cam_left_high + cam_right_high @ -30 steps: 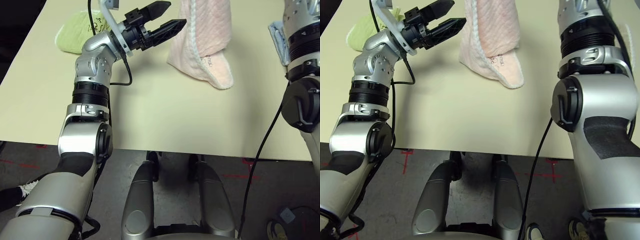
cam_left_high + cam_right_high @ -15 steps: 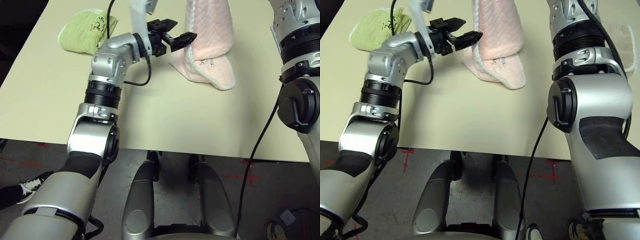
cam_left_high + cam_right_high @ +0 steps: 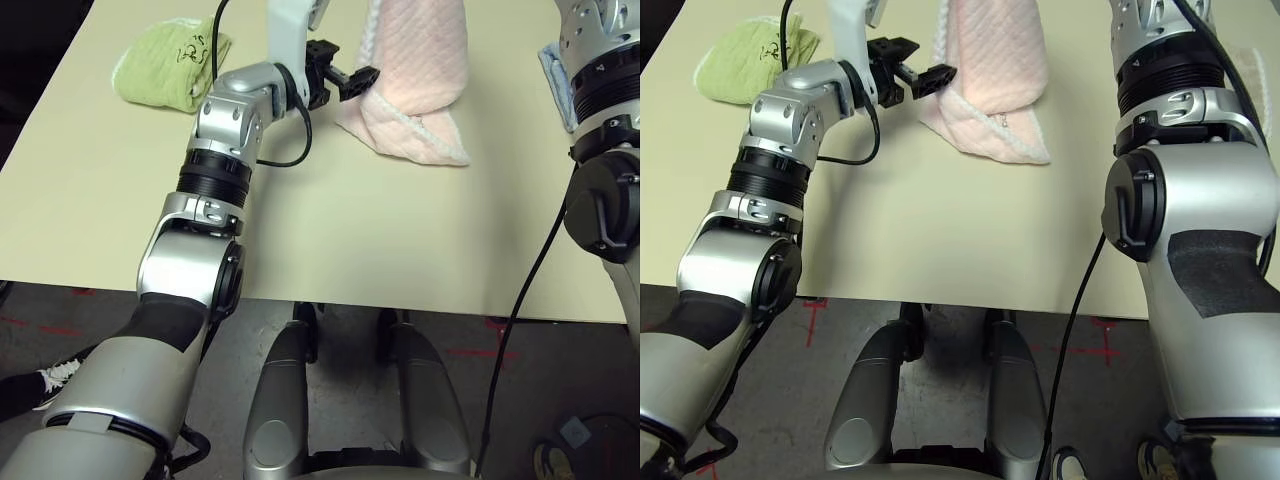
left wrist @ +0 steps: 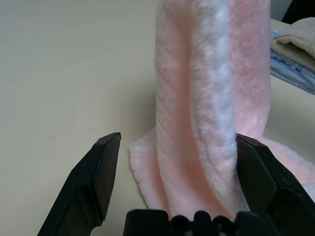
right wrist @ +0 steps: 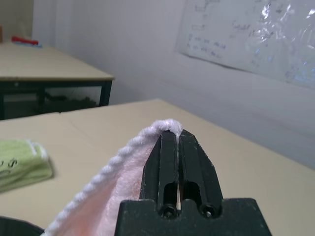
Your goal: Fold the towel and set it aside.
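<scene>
Right tool (image 5: 176, 147) pinches the pale pink terry towel (image 3: 420, 70) aloft; left tool (image 4: 184, 162), wide open, straddles its hanging fold.

Left arm stretched far over the table, left gripper (image 4: 177, 162) level with fingers spread wide, right arm raised at the right, right gripper (image 5: 171, 142) pinched closed, pointing roughly level

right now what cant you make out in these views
- Pale pink terry towel: its top is cut off by the head views' upper edge.
- Its embroidered motif: mostly hidden in the folds.
- Folded light blue towel: mostly behind the right arm.
- Left fingers: open around the hanging towel; contact unclear.
</scene>
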Controlling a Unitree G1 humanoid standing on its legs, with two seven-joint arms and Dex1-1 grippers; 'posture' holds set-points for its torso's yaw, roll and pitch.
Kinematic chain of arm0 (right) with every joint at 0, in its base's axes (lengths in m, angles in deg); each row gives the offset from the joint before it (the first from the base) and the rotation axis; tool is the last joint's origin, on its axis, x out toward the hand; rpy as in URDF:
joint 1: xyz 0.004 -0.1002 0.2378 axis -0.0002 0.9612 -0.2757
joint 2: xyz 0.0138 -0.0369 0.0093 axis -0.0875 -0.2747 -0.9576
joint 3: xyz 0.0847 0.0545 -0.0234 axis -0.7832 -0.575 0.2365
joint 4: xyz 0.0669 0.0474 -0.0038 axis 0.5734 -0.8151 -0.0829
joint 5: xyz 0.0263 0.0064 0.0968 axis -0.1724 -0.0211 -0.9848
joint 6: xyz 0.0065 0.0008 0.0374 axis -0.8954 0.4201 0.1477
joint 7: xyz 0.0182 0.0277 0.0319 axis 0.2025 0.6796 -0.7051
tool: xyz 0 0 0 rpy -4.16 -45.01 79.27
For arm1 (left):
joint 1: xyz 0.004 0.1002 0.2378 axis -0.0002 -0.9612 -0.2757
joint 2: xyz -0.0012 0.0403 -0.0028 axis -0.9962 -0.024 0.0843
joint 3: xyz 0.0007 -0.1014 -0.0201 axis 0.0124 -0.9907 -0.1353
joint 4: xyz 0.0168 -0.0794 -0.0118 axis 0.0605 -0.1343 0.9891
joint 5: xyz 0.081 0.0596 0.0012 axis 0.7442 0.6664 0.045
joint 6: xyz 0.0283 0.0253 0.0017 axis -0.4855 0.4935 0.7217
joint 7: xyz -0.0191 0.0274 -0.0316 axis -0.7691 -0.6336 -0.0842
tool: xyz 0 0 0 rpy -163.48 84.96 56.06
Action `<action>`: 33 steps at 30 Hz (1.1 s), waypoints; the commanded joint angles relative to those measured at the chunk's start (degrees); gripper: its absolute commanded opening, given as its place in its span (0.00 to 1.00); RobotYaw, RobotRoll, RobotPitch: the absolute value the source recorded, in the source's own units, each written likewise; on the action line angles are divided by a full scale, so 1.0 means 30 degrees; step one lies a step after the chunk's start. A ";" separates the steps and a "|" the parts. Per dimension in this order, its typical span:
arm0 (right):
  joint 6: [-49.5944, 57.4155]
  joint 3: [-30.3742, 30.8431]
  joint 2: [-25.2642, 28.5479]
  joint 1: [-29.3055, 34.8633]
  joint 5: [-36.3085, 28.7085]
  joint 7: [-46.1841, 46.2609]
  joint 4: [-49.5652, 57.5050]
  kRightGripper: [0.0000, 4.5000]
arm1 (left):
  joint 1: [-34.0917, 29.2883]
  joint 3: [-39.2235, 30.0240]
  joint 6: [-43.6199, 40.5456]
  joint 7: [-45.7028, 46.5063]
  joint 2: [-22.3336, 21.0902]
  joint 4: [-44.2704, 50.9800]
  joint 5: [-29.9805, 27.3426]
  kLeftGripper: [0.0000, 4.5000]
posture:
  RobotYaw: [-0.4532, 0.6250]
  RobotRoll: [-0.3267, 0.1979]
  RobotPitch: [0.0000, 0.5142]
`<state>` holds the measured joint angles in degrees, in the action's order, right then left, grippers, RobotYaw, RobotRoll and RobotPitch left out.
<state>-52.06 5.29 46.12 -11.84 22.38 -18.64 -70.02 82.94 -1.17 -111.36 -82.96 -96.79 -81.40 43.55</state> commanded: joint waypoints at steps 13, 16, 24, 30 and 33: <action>-0.2429 -0.1064 0.0901 -0.2332 -0.0301 0.0752 -0.0781 0.00 | 0.0446 -0.0008 0.3065 0.0396 -0.0240 -0.3749 0.1034 1.00 | 0.42 0.62 0.77; -0.2325 -0.0886 0.0591 -0.1991 -0.0191 0.0937 -0.0780 0.00 | 0.0654 -0.0233 0.1583 0.0143 0.0547 -0.1489 0.0114 1.00 | 0.44 0.62 0.77; -0.2109 -0.0752 0.0138 -0.1695 -0.0027 0.1187 -0.0939 0.00 | 0.0505 -0.0674 -0.1706 0.0862 0.1359 0.3099 -0.1079 1.00 | 0.46 0.62 0.78; -0.2189 -0.0816 0.0046 -0.1581 0.0039 0.1315 -0.1082 0.00 | 0.0072 -0.0088 -0.2849 0.0586 0.0628 0.4453 -0.0917 1.00 | 0.48 0.62 0.78; -0.2194 -0.0820 0.0019 -0.1559 0.0042 0.1375 -0.1106 0.00 | 0.0051 0.0021 -0.2862 0.1130 0.0978 0.4395 -0.0791 1.00 | 0.48 0.62 0.78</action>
<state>-58.51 2.85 46.09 -16.84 22.19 -14.67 -72.82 83.58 -2.44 -119.31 -80.26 -94.68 -69.02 40.74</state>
